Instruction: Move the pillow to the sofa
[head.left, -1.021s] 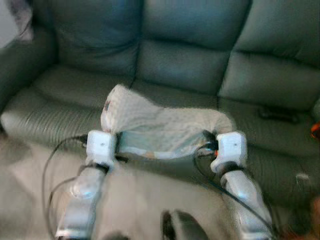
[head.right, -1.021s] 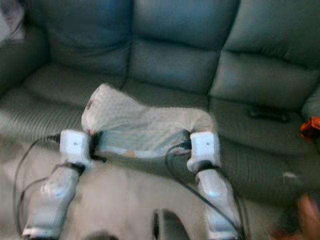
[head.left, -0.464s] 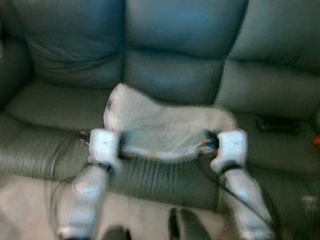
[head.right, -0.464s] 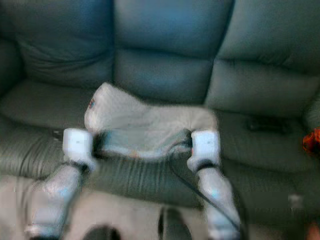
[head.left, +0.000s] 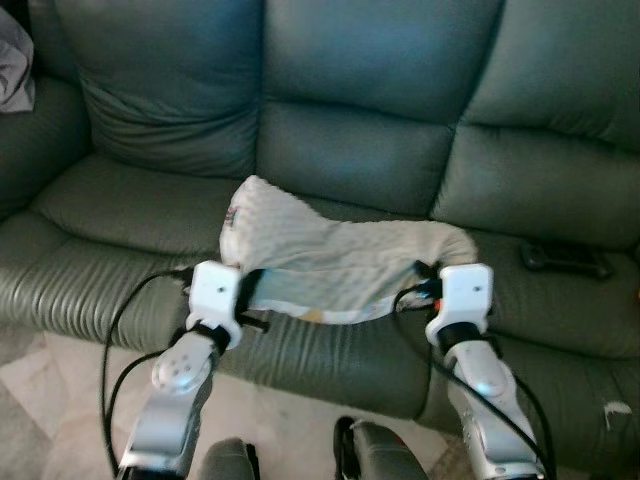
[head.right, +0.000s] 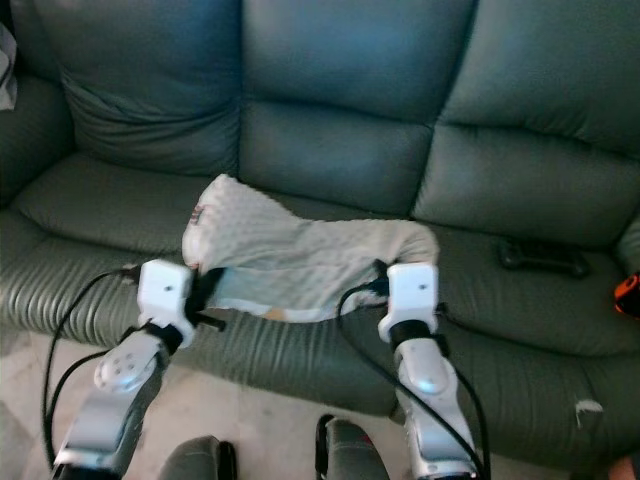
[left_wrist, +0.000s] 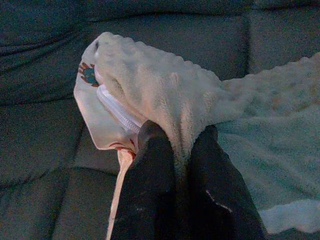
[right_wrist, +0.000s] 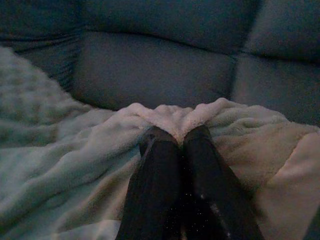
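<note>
Facing a dark green leather sofa (head.left: 350, 150) in the head views, we hold a cream, nubby-textured pillow (head.left: 335, 262) stretched between our two grippers, above the near edge of the middle seat cushion. Our left gripper (head.left: 245, 290) pinches the pillow's left end, and our right gripper (head.left: 422, 280) pinches its right end. The pillow sags in the middle, and its far left corner stands up higher than the rest. To the right, on the sofa seat, lies a small black object (head.left: 565, 262), well apart from the pillow. A grey cloth (head.left: 14, 70) rests on the sofa's far left arm. Black cables (head.left: 120, 330) loop from both silver arms. Pale tiled floor (head.left: 70, 400) shows near the sofa's front.

From the left wrist, the two black fingers (left_wrist: 152, 185) are closed tight on a fold of the pillow's fleecy fabric, with a white zipper edge (left_wrist: 117, 111) and a small teal and red print (left_wrist: 89, 75) beside them.

From the right wrist, the black fingers (right_wrist: 155, 190) are pressed together on a bunched ridge of the pillow, with the sofa's back cushions beyond.
</note>
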